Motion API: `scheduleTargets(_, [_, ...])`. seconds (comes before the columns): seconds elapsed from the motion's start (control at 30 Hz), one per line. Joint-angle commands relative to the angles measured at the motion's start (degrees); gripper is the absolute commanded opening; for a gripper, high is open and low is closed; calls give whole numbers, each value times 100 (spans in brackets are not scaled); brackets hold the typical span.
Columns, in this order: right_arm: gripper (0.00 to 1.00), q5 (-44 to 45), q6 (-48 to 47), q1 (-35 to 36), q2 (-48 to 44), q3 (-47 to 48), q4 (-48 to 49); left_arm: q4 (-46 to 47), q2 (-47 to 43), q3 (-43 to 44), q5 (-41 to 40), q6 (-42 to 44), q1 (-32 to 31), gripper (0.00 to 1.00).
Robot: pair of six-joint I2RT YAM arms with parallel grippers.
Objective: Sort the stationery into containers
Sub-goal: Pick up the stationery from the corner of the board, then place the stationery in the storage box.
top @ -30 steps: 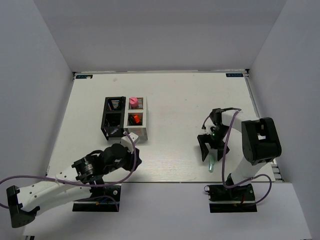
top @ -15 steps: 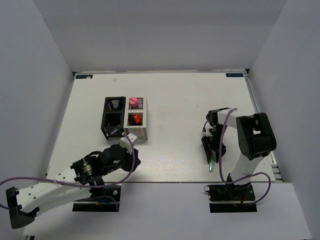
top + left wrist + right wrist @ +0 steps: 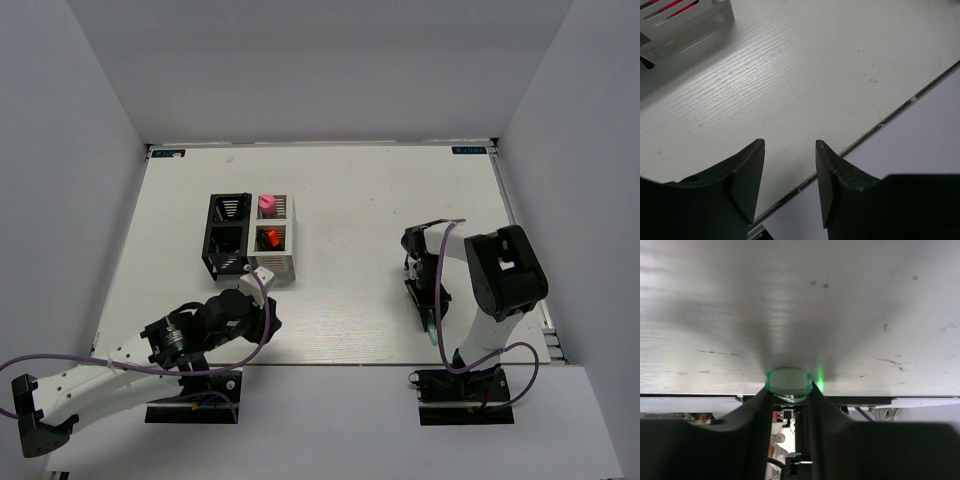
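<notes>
Right gripper pinches mint stick at near edge of table.
Stick end is round, translucent pale green; jaws press both its sides. Left gripper jaws are parted, holding nothing.

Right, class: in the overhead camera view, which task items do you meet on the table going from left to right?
black organizer → white organizer → mint stick
</notes>
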Motion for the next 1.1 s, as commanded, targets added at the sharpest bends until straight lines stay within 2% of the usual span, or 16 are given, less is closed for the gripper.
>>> scheduleTargets(0.0, [24,293,191,25,-41,-210,1132,-43,-37,29,-63,-43,-33,56])
scheduleTargets(0.1, [6,222,200,7,-76,-271,1220,-51,-72,38,-46,-69,-25,56])
scheduleTargets(0.17, [5,108,148,7,-103,-307,1281,-86,-107,47,-54,-86,-25,56])
scheduleTargets(0.2, [0,-23,121,-1,-172,-324,1299,-87,-99,56,-54,-86,-16,56])
scheduleTargets(0.4, [0,-1254,-590,85,-952,-35,1545,-315,-169,222,-186,-43,-33,56])
scheduleTargets(0.43, [0,-1733,-808,52,-1094,183,1658,-324,-221,258,-317,-25,-33,56])
scheduleTargets(0.53, [0,-2053,-1118,156,-1499,720,1932,-543,-230,451,-502,71,-33,56])
scheduleTargets(0.63, [0,-2247,-1399,385,-1378,1818,2046,-842,-265,680,-1159,46,-33,56])
scheduleTargets(0.67, [0,-2344,-1443,455,-1316,2525,2081,-860,-379,741,-1475,45,-25,56])
scheduleTargets(0.73, [0,-2389,-1645,691,-1097,2978,2274,-1000,-458,811,-2135,-146,-33,56])
scheduleTargets(0.77, [0,-2493,-1733,780,-922,3641,2362,-1070,-581,899,-2581,-200,-33,56])
scheduleTargets(0.83, [0,-2643,-1986,964,-622,4094,2398,-1342,-652,1091,-3277,-462,-33,56])
scheduleTargets(0.87, [0,-2870,-2084,1044,-447,4740,2372,-1544,-722,1163,-3906,-543,-33,56])
scheduleTargets(0.93, [0,-3038,-2234,1307,-139,5227,2589,-1800,-792,1382,-4567,-788,-33,55])
scheduleTargets(1.0, [0,-3616,-2304,1535,-24,5423,2748,-2037,-828,1435,-4755,-877,-42,55])
scheduleTargets(1.07, [0,-4029,-2375,1641,11,5310,3556,-2099,-863,1471,-4931,-869,-33,55])
